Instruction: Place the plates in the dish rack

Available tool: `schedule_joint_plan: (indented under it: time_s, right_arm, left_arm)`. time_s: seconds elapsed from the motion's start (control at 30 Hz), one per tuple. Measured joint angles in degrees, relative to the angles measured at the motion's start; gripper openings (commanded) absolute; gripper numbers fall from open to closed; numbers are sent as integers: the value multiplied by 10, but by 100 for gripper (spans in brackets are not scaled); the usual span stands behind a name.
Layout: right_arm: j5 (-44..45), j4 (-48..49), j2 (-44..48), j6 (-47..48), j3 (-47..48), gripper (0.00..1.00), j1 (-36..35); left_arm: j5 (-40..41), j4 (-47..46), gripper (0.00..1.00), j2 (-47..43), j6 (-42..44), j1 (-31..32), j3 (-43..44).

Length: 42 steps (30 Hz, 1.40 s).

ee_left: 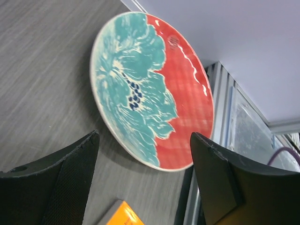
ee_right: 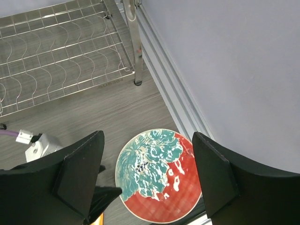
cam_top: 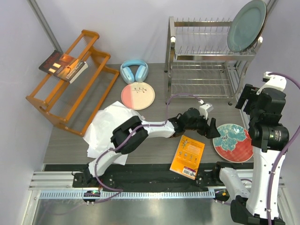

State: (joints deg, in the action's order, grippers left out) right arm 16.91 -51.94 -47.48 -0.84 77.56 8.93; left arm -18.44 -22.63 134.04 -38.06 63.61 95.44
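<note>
Left gripper is spread wide beside the teal-and-red plate at the near-right corner; right gripper is held released above.

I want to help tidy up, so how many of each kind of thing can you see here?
Plates: 3: teal-and-red plate, pink-and-cream plate, grey-teal plate
Racks: 2: silver rack, orange wooden rack
Books: 2: dark book, orange book
Headphones: 1
White cloth: 1
Total: 9
</note>
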Motion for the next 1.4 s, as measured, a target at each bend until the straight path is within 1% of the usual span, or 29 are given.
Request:
schedule_joint_plan:
  time_s: [0.17, 0.27, 0.3, 0.53, 0.57, 0.63, 0.67, 0.7, 0.73, 0.83, 0.93, 1.2, 1.4]
  right_arm:
    - [-21, -4, 4, -6, 0, 80, 6]
    - [-30, -5, 7, -8, 0, 80, 6]
    - [-33, -5, 9, -9, 0, 80, 6]
    - [-45, -4, 25, -11, -12, 80, 6]
    - [-47, -4, 28, -11, -16, 80, 7]
    - [-50, -4, 31, -12, -26, 79, 7]
    - [-51, -4, 32, -13, -32, 79, 7]
    - [-53, -4, 32, -13, -38, 79, 7]
    - [-56, -4, 33, -14, -44, 78, 7]
    - [-62, -4, 34, -15, -60, 77, 7]
    - [-67, -3, 38, -15, -80, 77, 7]
    - [-94, 3, 40, -12, -110, 75, 7]
    - [-109, 18, 28, -5, -110, 74, 7]
  left_arm:
    - [12, -7, 75, 33, -21, -8, 23]
    - [9, -4, 65, 57, -41, -11, 42]
    - [3, -2, 60, 67, -52, -12, 50]
    - [-52, -9, 51, 144, -111, -18, 130]
    - [-57, -5, 48, 150, -114, -18, 141]
    - [-68, 5, 36, 164, -118, -17, 164]
    - [-73, 8, 26, 171, -122, -17, 175]
    - [-77, 12, 21, 177, -124, -17, 181]
    - [-80, 17, 17, 180, -125, -17, 183]
    - [-86, 25, 11, 179, -138, -22, 181]
    - [-98, 17, 0, 168, -153, -28, 156]
    - [-153, 27, 0, 120, -165, -77, 82]
    - [-186, 14, 0, 112, -193, -113, 69]
